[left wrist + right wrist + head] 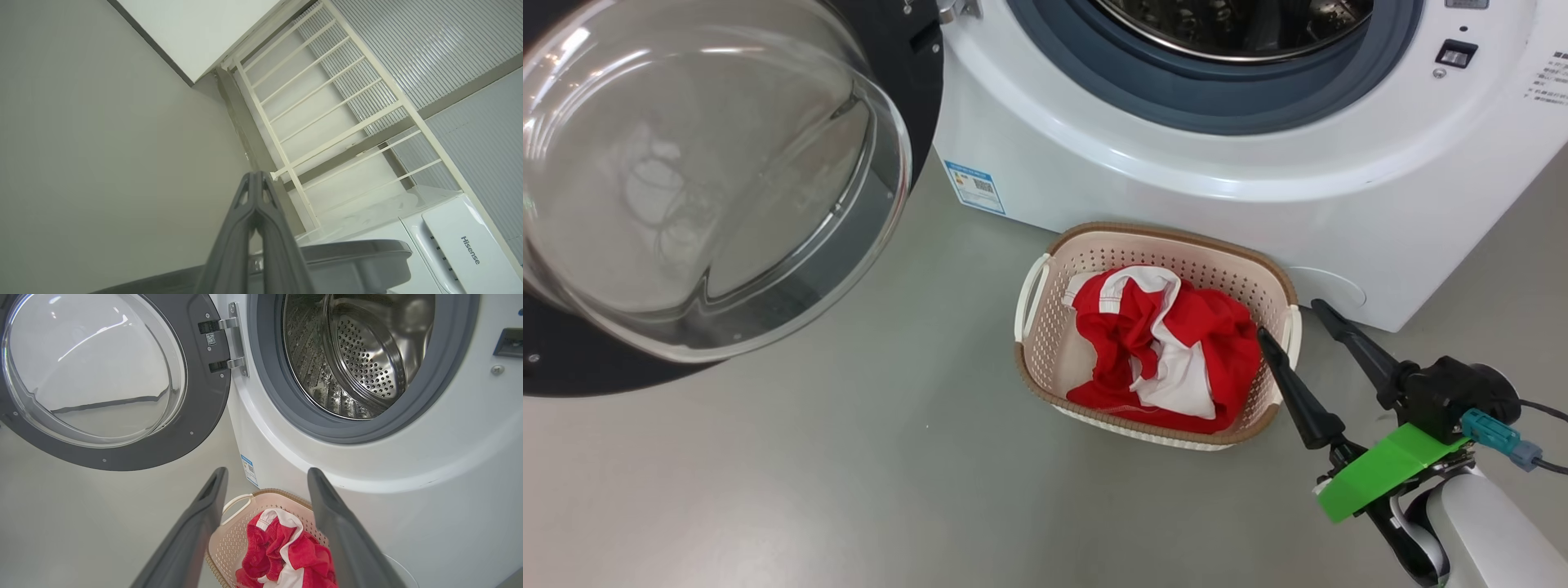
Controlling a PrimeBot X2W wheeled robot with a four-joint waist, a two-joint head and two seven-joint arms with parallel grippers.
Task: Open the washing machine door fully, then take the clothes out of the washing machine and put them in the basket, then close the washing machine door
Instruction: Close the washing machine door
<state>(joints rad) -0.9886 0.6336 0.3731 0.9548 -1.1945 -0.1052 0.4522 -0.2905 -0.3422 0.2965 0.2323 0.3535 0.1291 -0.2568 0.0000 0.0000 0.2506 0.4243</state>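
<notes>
Head view: basket [1168,235] long axis along washing machine [1176,188] front; right claw [1289,318] wide, empty; left claw [256,174] closed.

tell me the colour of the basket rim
Brown, on a cream basket; head view shows it best.

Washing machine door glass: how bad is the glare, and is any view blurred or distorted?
Head view: sharp; the washing machine door glass carries bright streaks and a pale reflection, yet is see-through. Right wrist view: wide-angle bowing of the washing machine front, highlights in the drum. Left wrist view: soft even light, no glare, railing tilted.
</notes>
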